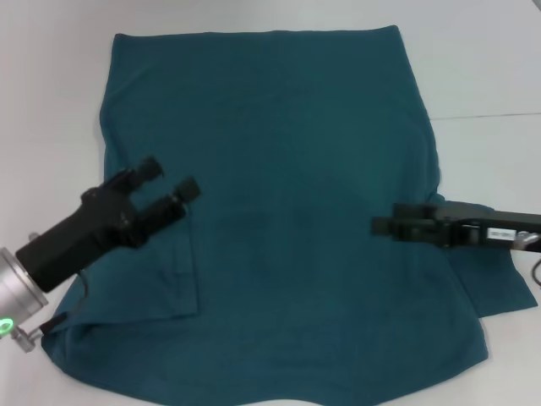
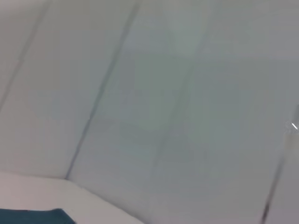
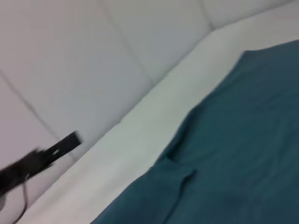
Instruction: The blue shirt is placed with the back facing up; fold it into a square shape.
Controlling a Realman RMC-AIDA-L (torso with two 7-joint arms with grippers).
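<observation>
The blue shirt (image 1: 287,169) lies spread flat on the white table (image 1: 490,76), plain side up and much larger than either gripper. A folded flap of it (image 1: 165,275) lies over the body on the left, while a sleeve (image 1: 499,283) sticks out on the right. My left gripper (image 1: 169,180) hovers over the shirt's left part, open, its two fingers (image 1: 149,168) apart with nothing between them. My right gripper (image 1: 378,227) reaches in from the right, over the shirt's right side. The shirt also shows in the left wrist view (image 2: 32,217) and the right wrist view (image 3: 233,154).
Bare white table (image 3: 140,135) surrounds the shirt at the back and on both sides. A seam (image 1: 490,114) runs across the table on the right. Pale wall panels (image 2: 149,93) stand behind. A dark elongated piece with a cable (image 3: 44,156) shows in the right wrist view.
</observation>
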